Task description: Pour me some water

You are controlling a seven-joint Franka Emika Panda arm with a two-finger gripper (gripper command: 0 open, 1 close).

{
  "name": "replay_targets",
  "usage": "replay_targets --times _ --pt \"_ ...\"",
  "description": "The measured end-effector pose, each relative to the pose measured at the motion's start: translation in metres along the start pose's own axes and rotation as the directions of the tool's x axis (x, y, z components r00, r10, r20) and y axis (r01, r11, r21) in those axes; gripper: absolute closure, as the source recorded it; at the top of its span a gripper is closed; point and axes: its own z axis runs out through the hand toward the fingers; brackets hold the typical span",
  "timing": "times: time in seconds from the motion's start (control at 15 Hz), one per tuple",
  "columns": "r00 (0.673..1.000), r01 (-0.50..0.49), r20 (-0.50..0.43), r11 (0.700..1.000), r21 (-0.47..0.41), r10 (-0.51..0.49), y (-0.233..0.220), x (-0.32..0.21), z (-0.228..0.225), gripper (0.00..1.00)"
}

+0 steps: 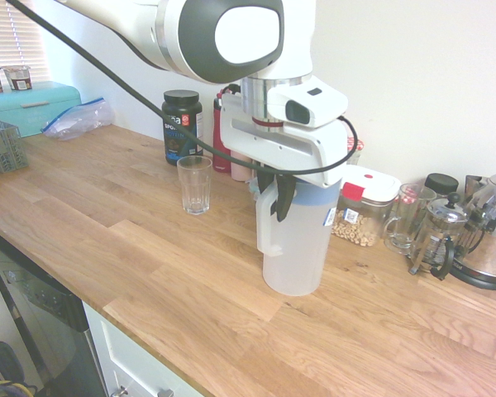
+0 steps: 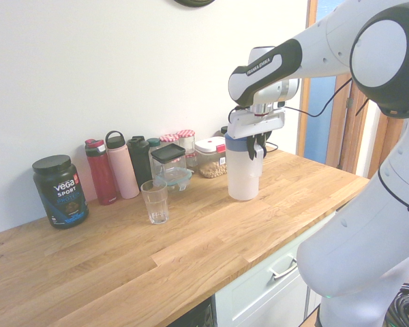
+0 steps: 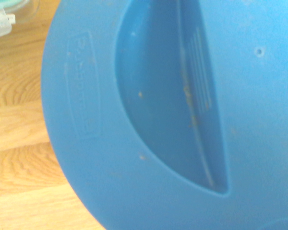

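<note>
A tall translucent pitcher [image 1: 293, 240] with a blue lid [image 3: 173, 115] stands upright in the middle of the wooden counter [image 1: 149, 273]. My gripper [image 1: 274, 186] is shut on the pitcher's white handle from above. The second exterior view shows the same grip, gripper [image 2: 255, 144] on pitcher [image 2: 243, 170]. I cannot tell whether the pitcher's base touches the counter or hovers just over it. An empty clear glass [image 1: 195, 184] stands upright to the pitcher's left, well apart from it, and shows as glass [image 2: 155, 201] in the second exterior view. The lid fills the wrist view.
Along the wall stand a black protein tub [image 1: 182, 124], drink bottles [image 1: 221, 136], a nut container [image 1: 362, 207], a glass mug [image 1: 405, 217], a French press [image 1: 438, 236] and a kettle [image 1: 492, 231]. A teal box [image 1: 29, 106] and a zip bag [image 1: 78, 118] sit far left.
</note>
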Motion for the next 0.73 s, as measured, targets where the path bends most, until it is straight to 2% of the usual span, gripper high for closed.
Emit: replay_targets --times 0.53,0.73 --pt "1.0 0.004 -0.005 1.0 0.003 -0.004 0.003 -0.003 -0.009 0.0" --pt "0.999 -0.002 0.044 1.0 -0.027 0.003 0.018 -0.019 -0.035 0.0"
